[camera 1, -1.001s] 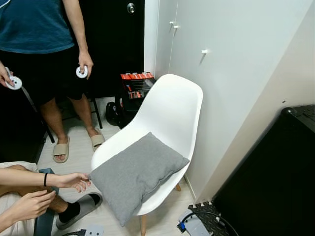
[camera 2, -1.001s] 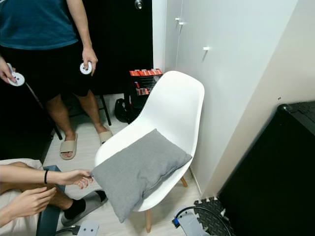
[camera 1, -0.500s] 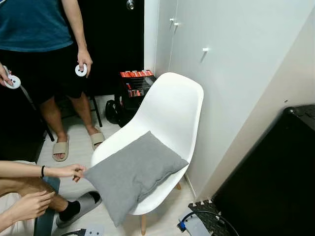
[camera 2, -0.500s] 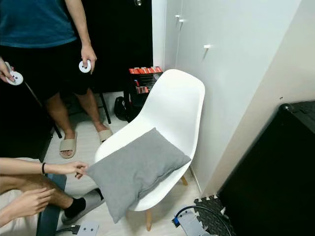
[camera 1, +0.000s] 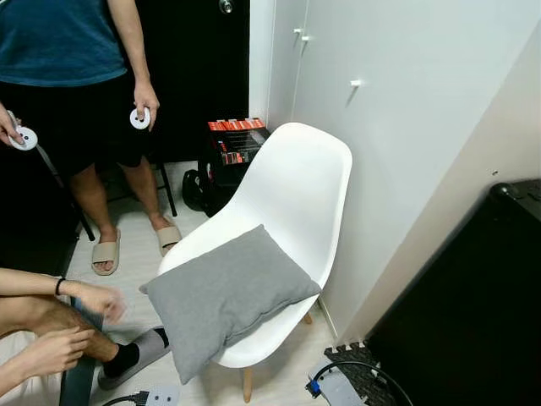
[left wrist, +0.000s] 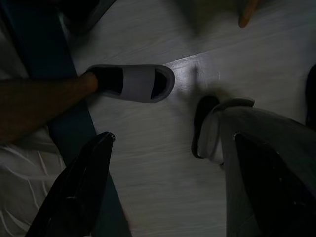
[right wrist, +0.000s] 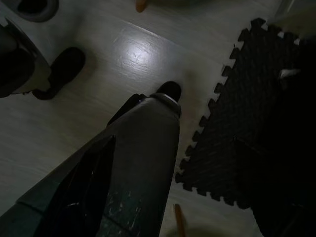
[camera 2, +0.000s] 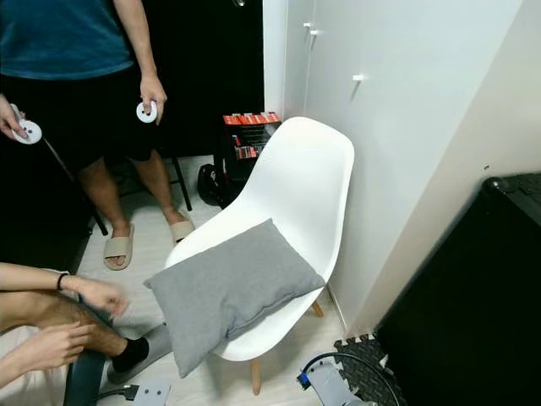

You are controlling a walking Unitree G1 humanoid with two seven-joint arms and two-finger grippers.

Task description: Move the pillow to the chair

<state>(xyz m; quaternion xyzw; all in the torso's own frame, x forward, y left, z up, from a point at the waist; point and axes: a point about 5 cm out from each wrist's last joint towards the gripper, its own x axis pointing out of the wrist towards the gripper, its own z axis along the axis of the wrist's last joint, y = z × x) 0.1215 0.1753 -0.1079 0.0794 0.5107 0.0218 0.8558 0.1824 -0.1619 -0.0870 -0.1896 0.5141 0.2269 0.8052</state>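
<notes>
on white chair [camera 1: 292, 199], grey pillow [camera 1: 224, 292], unlabelled

Each wrist view looks along two long black fingers, glossy and tapering: the left gripper [left wrist: 168, 192] and the right gripper [right wrist: 173, 197]. Below the right gripper's fingers stands a grey robot leg [right wrist: 143, 148] with pale scuff marks and smooth curved panels, ending in a dark foot [right wrist: 169, 90].

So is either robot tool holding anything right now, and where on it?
Nothing. The left tool and right tool hang open over the floor; the gray pillow lies on the white chair.
</notes>
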